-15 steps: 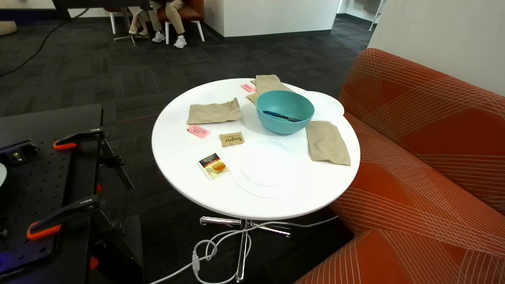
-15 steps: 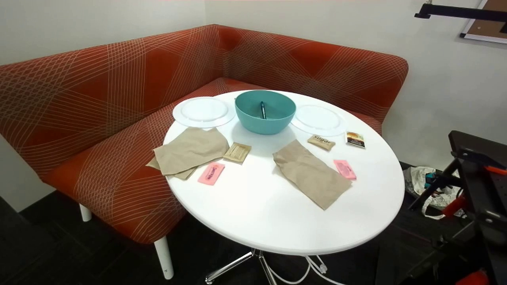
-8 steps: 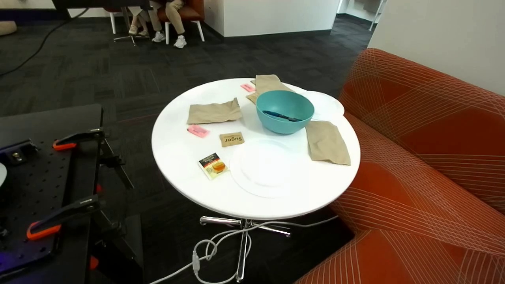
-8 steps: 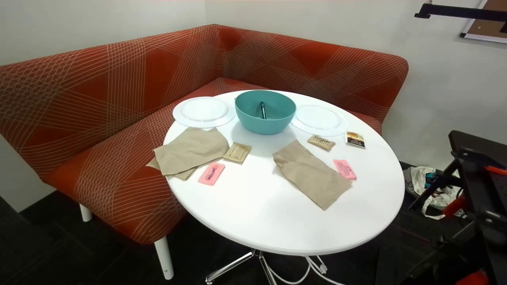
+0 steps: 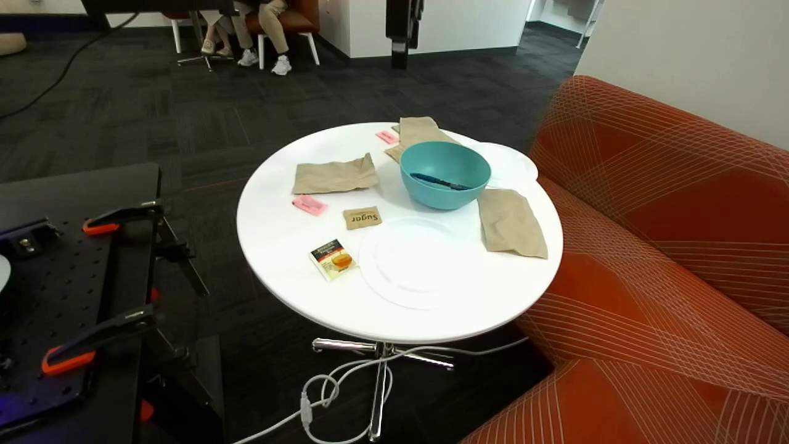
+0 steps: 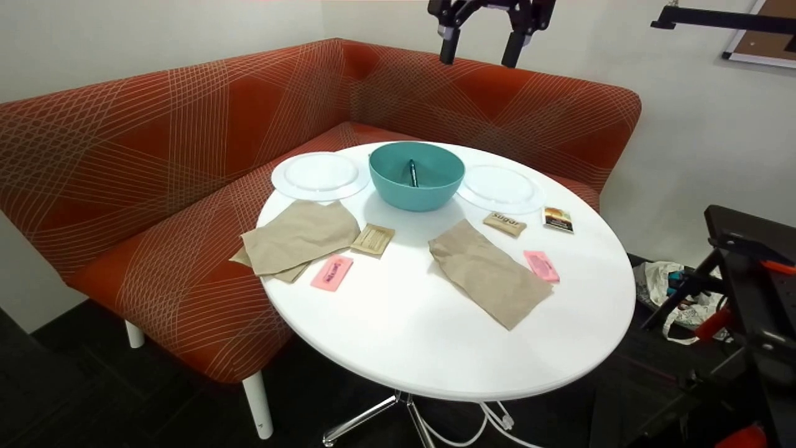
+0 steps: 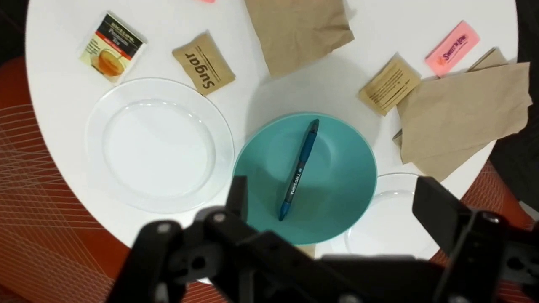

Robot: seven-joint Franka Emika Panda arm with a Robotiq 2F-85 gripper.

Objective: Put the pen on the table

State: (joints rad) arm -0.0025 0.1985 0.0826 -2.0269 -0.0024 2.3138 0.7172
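A blue and black pen [image 7: 298, 170] lies inside a teal bowl [image 7: 347, 191], leaning across its inner wall. Pen [image 5: 439, 181] [image 6: 413, 173] and bowl [image 5: 444, 198] [image 6: 413, 198] also show in both exterior views. The bowl stands on the round white table [image 6: 404, 342], seen too in an exterior view [image 5: 277, 246]. My gripper [image 6: 480, 60] is open and empty, high above the table with its fingers pointing down. In an exterior view only its end [image 5: 399, 57] shows, at the top. In the wrist view the gripper [image 7: 330, 189] has its fingers wide apart; the pen lies beyond them, nearer the left finger.
Clear plates [image 7: 160, 145] [image 7: 391, 223] flank the bowl. Brown napkins [image 7: 299, 33] [image 7: 463, 113], sugar packets [image 7: 204, 63] [image 7: 389, 84], pink packets [image 6: 332, 272] [image 6: 541, 266] and a tea packet [image 7: 113, 47] lie around it. An orange-red striped sofa [image 6: 186, 249] borders the table.
My gripper has come into both exterior views from the top edge, open. The pen, bowl and other things on the table have not moved.
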